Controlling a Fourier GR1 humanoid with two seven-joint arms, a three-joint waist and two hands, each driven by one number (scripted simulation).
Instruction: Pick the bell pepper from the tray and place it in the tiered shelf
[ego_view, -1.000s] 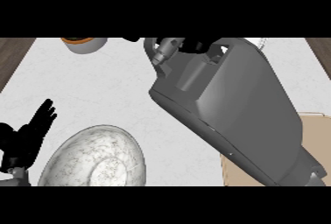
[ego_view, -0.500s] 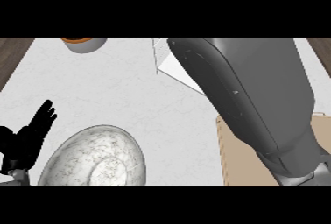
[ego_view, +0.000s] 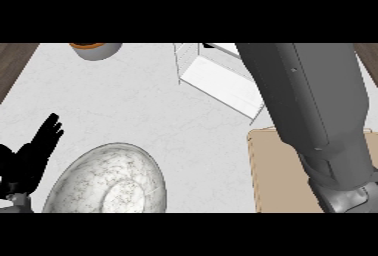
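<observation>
Right forearm (ego_view: 317, 115) further forward; bell pepper unseen.

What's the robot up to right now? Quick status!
Left hand open, resting lower left. Right forearm stretched toward white tiered shelf; right hand out of view. Bell pepper unseen. Marble plate lies apart.

pale marbled counter (ego_view: 148, 105) filling the view; dark wood floor (ego_view: 15, 62) showing past its left edge.
</observation>
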